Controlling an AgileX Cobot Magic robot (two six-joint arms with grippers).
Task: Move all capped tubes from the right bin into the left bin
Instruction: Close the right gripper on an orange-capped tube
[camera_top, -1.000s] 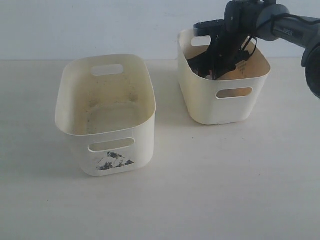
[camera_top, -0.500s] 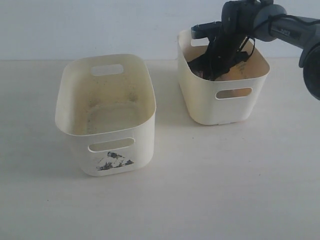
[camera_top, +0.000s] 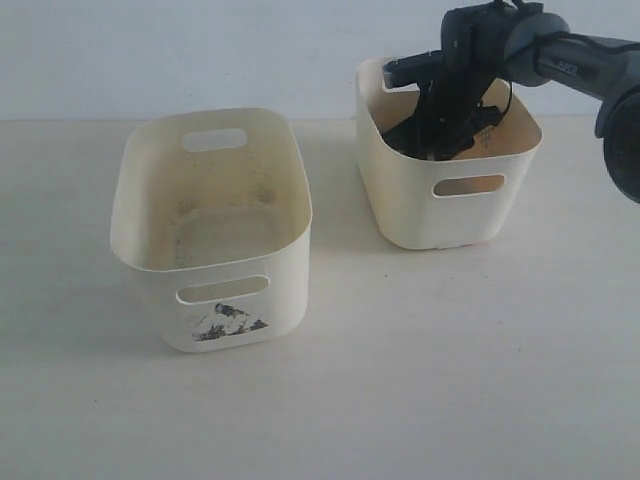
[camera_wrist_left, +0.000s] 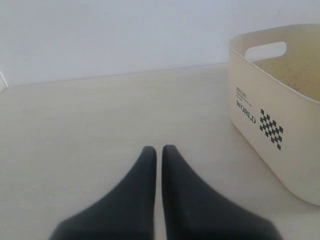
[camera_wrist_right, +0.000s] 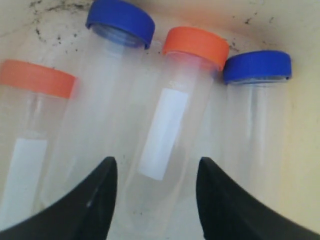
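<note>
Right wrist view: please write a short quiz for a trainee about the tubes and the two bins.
1. How many capped tubes does the right wrist view show inside the right bin?
2. True or false: the left bin already holds a tube.
3. The fingers of the right end effector stand on either side of one tube. Which colour is its cap? A. orange B. blue C. green

Key:
1. Four, two with orange caps and two with blue caps.
2. False, no tube shows inside it.
3. A
</note>
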